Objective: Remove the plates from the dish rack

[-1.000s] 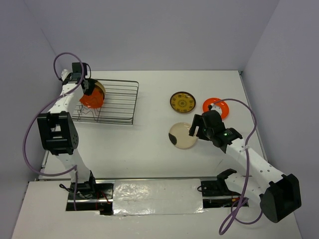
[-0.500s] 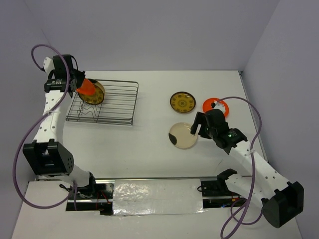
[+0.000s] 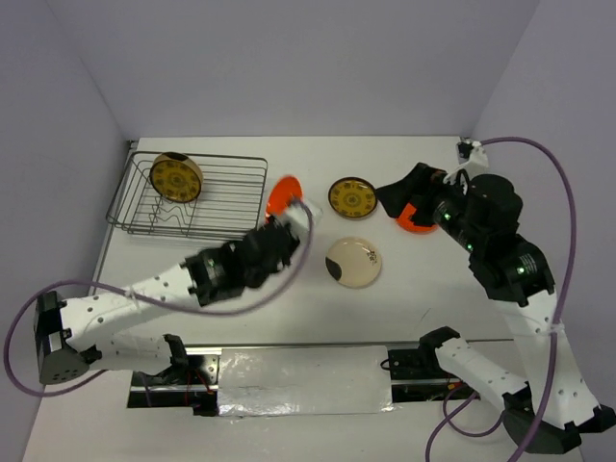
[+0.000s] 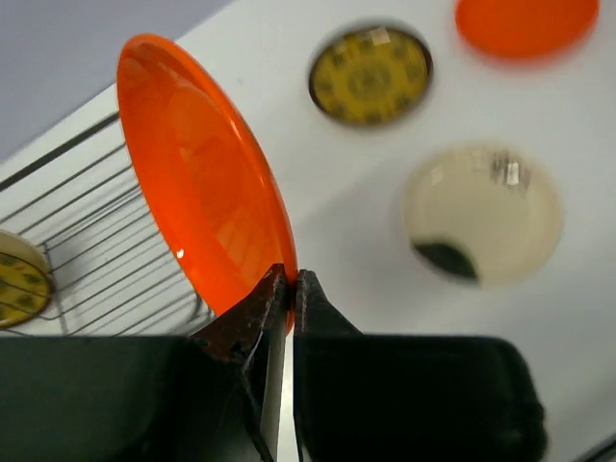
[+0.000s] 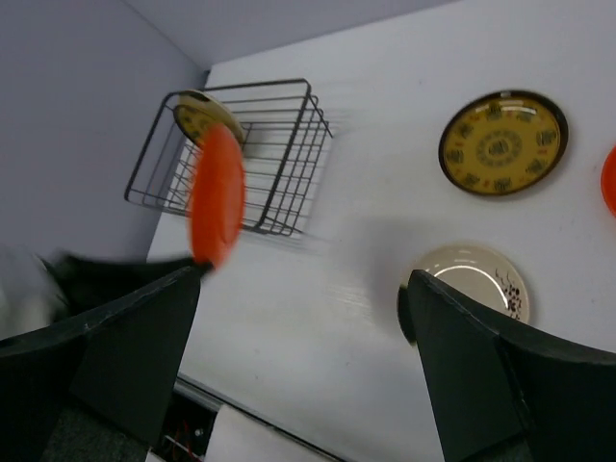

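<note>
Left gripper is pinched tight on the lower rim of the held orange plate. The plate stands on edge above the fingertips, clear of the table. The dish rack lies behind and left of this tool, with one racked yellow plate upright in it. Ahead of the tool, flat on the table, lie a flat yellow plate, a beige plate and a flat orange plate. Right gripper is spread wide and holds nothing.

Risks, in our judgement:
- The hold is a thin edge pinch, so the plate could pivot or slip mid-swing.
- Released while tilted, it may roll or clip the beige plate.
- The two arms could meet over the set-down area.
</note>
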### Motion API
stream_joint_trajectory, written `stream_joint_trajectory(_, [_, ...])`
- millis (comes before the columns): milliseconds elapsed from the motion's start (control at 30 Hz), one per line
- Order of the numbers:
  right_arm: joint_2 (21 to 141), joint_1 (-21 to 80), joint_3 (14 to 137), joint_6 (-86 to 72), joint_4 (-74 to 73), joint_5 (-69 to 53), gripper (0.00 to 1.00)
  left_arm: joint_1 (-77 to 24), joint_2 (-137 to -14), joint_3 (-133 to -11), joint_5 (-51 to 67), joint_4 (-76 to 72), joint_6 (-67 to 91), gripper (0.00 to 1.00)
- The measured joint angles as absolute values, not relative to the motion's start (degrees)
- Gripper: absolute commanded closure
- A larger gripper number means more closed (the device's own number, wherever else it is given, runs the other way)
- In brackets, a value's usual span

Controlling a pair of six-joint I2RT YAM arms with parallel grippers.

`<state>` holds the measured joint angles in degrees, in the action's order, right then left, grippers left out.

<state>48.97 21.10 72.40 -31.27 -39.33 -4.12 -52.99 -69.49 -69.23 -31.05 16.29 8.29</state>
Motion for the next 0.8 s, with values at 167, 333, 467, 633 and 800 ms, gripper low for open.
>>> stream_joint_trajectory(167, [48.5, 20.0, 77.6, -28.0, -43.0, -8.4, 0.0, -77.6, -68.6, -53.3, -45.6, 10.5, -5.6, 1.0])
stream_joint_trajectory(333, [54.8, 20.8, 75.0, -23.7, -47.7, -14.3, 0.0, -88.7, -75.9, -50.9, -56.2, 0.3, -18.3, 1.0])
stream_joint_trajectory(467, [58.2, 21.2, 66.0, -22.5, -48.9, -16.3, 0.03, -89.7, -78.4, -51.0, -56.7, -2.7, -23.9, 1.0])
stream_joint_trajectory(633, [57.9, 21.9, 62.8, -22.1, -49.6, -18.8, 0.1, -89.6, -78.9, -52.9, -55.6, -4.4, -27.2, 1.0])
stream_joint_trajectory(800, [55.9, 22.2, 62.1, -23.2, -48.6, -17.1, 0.07, -89.6, -79.6, -54.0, -55.0, -5.2, -28.5, 1.0])
